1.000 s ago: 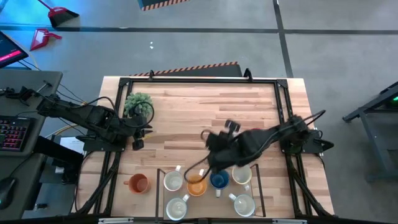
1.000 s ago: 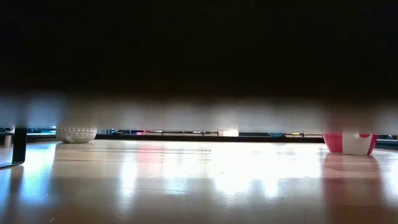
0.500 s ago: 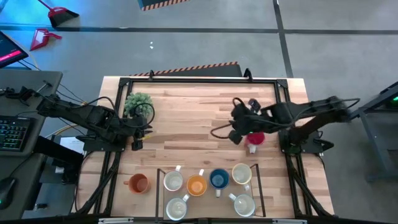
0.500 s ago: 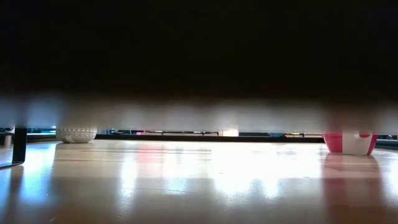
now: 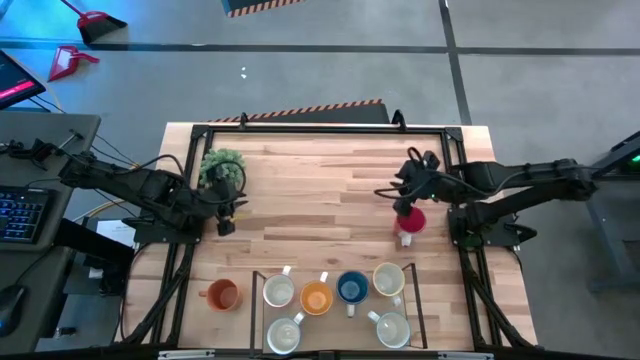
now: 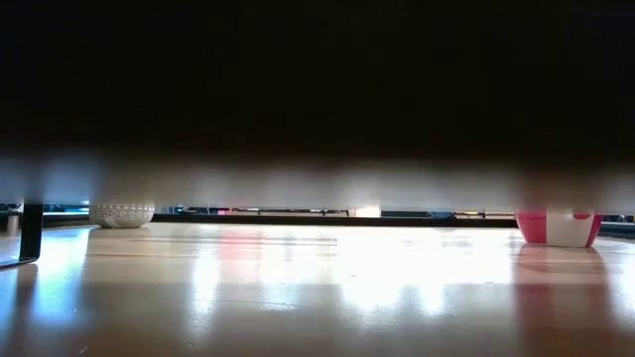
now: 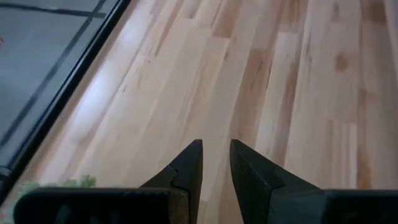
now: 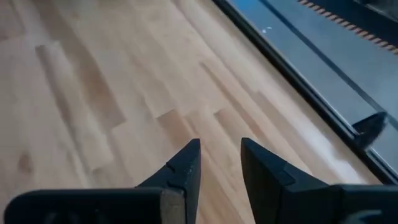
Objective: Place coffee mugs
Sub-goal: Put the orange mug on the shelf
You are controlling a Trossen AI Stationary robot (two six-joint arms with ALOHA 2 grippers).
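High view: six mugs (image 5: pixel 350 288) inside rack (image 5: pixel 256 300); both hands narrowly parted, empty.

Grey concrete floor (image 5: pixel 330 70) surrounds a pale wood tabletop (image 5: pixel 310 190). A desk (image 5: pixel 45 135) with keyboard (image 5: pixel 20 212) stands at left; red dustpans (image 5: pixel 85 40) lie nearby.

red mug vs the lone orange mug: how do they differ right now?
The red mug stands at the table's right side, close under the right gripper; the orange mug sits near the front left, far from either gripper. The orange mug's handle points left; the red mug's handle isn't clear. Both stand upright, apart from the grouped mugs.
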